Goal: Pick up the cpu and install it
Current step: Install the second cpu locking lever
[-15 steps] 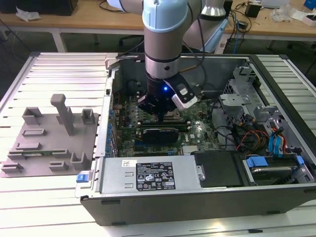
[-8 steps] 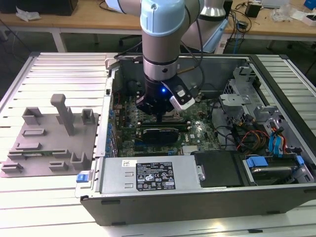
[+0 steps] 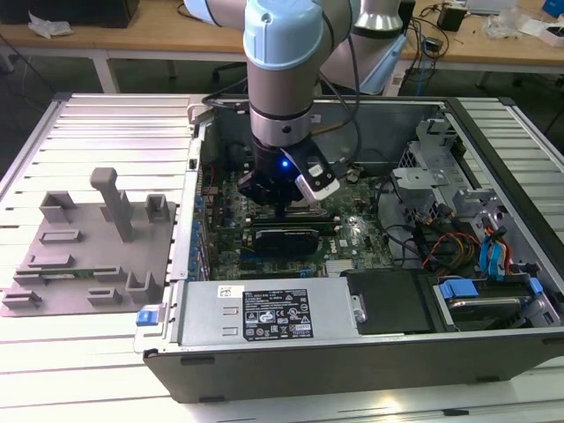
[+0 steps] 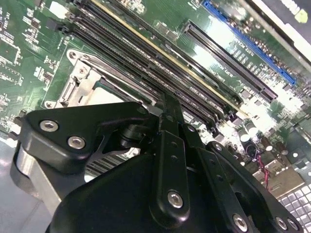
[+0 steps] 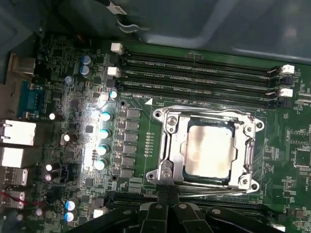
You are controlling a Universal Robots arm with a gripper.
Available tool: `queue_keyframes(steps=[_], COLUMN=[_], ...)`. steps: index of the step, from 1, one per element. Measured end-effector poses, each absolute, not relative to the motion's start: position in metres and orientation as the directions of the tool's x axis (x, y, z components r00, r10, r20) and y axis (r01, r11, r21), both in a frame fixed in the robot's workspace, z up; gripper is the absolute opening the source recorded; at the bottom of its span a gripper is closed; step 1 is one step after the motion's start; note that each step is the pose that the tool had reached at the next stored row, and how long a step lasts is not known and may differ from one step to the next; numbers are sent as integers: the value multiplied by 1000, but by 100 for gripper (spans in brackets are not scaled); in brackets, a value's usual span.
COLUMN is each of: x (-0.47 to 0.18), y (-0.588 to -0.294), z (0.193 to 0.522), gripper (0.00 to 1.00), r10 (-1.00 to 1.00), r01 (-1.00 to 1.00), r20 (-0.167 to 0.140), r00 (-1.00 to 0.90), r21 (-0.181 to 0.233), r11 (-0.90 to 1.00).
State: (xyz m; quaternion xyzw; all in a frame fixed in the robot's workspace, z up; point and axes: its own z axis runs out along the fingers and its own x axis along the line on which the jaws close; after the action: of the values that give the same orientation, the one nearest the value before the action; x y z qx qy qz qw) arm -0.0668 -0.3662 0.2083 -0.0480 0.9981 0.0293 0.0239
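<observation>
Down inside the PC case [image 3: 493, 370], cpu [image 5: 209, 149] already sits in its socket [image 5: 167, 145]; my pincer [image 5: 168, 206] hovers beside it, clenched on nothing. Install step's nrly done, I'd say.

The arm [image 3: 280, 62] is pale blue and silver, with a blue light; its black gripper [image 4: 165, 170] linkage carries silver screws.

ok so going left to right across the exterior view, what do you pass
grey fixture tray → blue latch at the case corner → gripper over the motherboard → black drive cover → blue drive caddy
</observation>
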Motion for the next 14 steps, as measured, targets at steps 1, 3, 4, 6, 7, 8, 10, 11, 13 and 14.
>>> queue_keyframes(steps=[1,3,4,6,7,8,10,11,13,14], x=[-68,-70,-71,-71,-71,-71,-71,-70,-68,-66], y=[-366,-366,-366,-366,-366,-366,-366,-366,-368,-369], z=[208,207,207,207,208,209,213,214,214,214], gripper=[11,11,11,11,11,11,11,11,11,11], r10=[-88,-82,-80,-80,-80,-80,-80,-80,-79,-79], r01=[-92,-86,-85,-84,-84,-84,-84,-84,-83,-83], r20=[-51,-52,-53,-53,-53,-53,-53,-53,-53,-53], r00=[-995,-995,-995,-995,-995,-995,-995,-995,-995,-996], r21=[62,73,81,85,86,86,86,86,86,86], r11=[994,994,993,993,993,993,993,993,993,993])
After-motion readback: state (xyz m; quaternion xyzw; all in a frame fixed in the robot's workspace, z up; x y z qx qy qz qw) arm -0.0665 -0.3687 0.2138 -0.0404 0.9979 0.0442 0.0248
